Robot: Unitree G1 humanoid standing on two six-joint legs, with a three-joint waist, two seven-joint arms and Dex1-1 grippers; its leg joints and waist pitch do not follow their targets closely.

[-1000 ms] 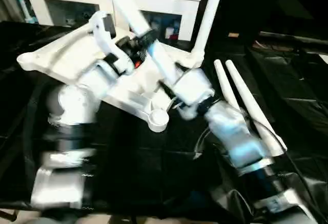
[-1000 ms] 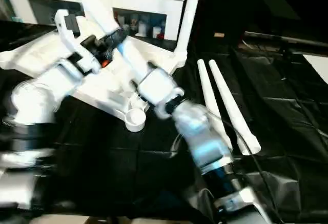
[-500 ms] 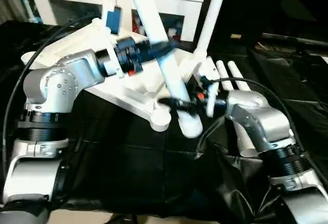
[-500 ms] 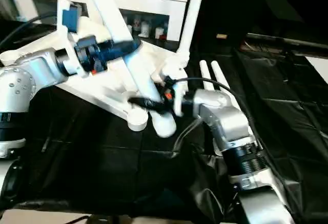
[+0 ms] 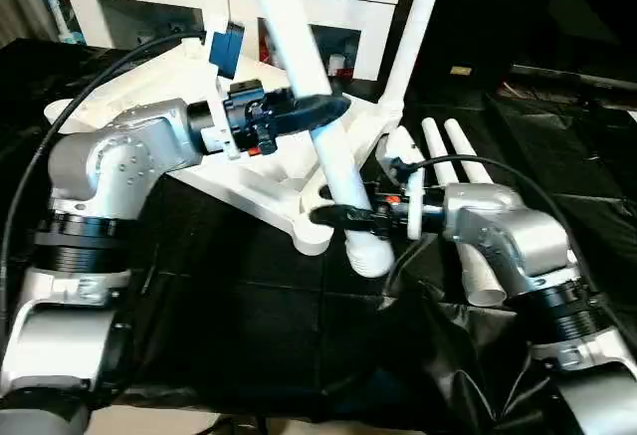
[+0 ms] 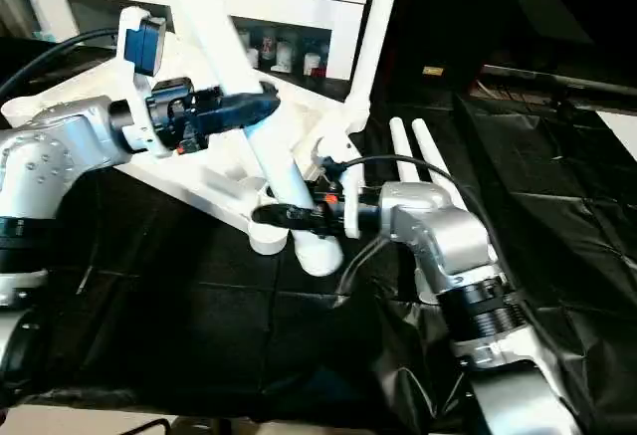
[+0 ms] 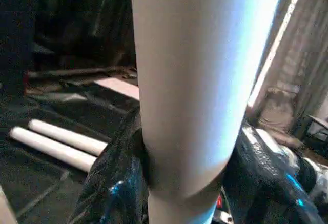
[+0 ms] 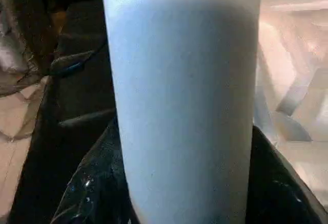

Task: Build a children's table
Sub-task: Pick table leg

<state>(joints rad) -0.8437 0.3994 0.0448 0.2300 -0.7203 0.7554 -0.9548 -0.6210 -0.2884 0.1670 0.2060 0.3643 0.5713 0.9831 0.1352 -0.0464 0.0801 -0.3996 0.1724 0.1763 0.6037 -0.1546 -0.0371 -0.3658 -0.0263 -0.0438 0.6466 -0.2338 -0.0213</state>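
A white tapered leg (image 5: 317, 107) slanted over the upturned ribbed tabletop (image 5: 129, 107) on the black worktop (image 5: 239, 306). Left hand (image 5: 309, 111) and right hand (image 5: 343, 218) both clasped it. One leg (image 5: 413, 27) stood socketed beside; two legs (image 5: 458, 171) lay nearby.

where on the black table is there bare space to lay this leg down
Free: the black cloth nearest the robot, in front of the tabletop, and the stretch right of the two loose legs. Crowded: mid-table, where both grippers hold the tilted leg beside the standing leg.
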